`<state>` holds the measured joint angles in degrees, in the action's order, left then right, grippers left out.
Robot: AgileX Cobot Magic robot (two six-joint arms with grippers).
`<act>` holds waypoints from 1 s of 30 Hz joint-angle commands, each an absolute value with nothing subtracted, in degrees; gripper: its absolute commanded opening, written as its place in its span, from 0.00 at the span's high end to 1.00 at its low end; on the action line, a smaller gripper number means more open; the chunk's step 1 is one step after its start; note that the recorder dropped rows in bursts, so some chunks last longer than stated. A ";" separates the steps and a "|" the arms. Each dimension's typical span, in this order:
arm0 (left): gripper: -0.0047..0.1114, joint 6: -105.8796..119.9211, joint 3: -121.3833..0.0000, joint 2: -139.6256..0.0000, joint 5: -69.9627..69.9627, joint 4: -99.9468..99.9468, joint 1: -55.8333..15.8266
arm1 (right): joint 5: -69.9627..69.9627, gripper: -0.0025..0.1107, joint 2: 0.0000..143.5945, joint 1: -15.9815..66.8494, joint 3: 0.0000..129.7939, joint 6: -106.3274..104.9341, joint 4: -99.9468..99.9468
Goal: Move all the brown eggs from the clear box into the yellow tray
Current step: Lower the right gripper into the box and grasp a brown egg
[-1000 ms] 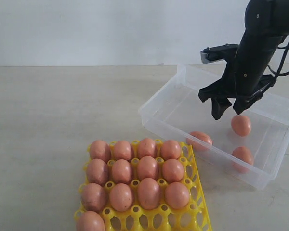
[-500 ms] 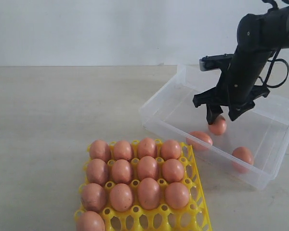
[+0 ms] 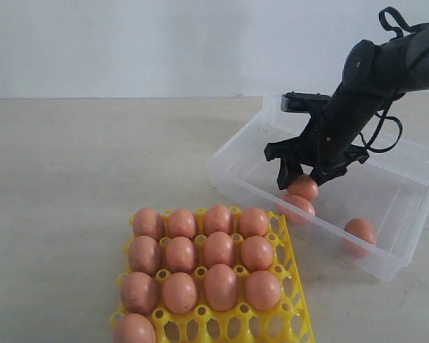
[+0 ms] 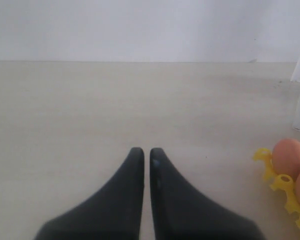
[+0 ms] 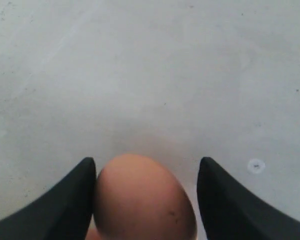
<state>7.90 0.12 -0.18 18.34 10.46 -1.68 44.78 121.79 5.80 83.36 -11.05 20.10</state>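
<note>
And there it went: within the last second the right pincer [image 3: 302,179] swept across the clear box [image 3: 250,191] toward its near left wall, and the brown egg [image 3: 304,189] that had lain further right in the box came along with it. In the right wrist view it sat between the fingers, touching or nearly touching both, but we read the jaws as standing apart and the egg as herded, not gripped. It ended up close against a second egg [image 3: 295,208] by the near wall; whether they touched we couldn't tell. No lift yet, then. We judged a proper squeeze was needed first, and that crowding neighbour could make it awkward. A third egg [image 3: 360,232] lay well apart toward the box's right corner, so three remained. The yellow tray [image 3: 297,314], in front of the box on the worktop [image 3: 79,179], held thirteen brown eggs [image 3: 218,250] that we could count, with open cups in the front row and down the right side. The left pincer [image 4: 146,152] hung beside the tray, fingers drawn together on nothing.
</note>
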 commanded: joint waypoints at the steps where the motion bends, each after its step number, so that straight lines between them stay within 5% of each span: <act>1: 0.92 7.51 0.00 0.00 17.80 10.91 -1.92 | 45.36 0.57 121.90 5.78 83.34 -11.55 20.25; 5: 0.92 7.51 0.00 0.00 17.80 10.91 -1.92 | 47.42 0.73 121.90 5.78 83.34 -11.72 20.14; 17: 0.92 7.51 0.00 0.00 17.80 10.91 -1.92 | 46.55 0.75 121.90 5.78 83.34 -13.02 15.29; 22: 0.92 7.51 0.00 0.00 17.80 10.91 -1.92 | 44.87 0.98 121.76 5.78 83.34 -12.53 15.08; 30: 0.92 7.51 0.00 0.00 17.80 10.91 -1.92 | 41.20 0.98 121.18 5.78 83.34 -12.77 15.08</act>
<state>7.90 0.12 -0.18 18.34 10.46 -1.68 42.97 121.79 5.80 83.36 -12.37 15.89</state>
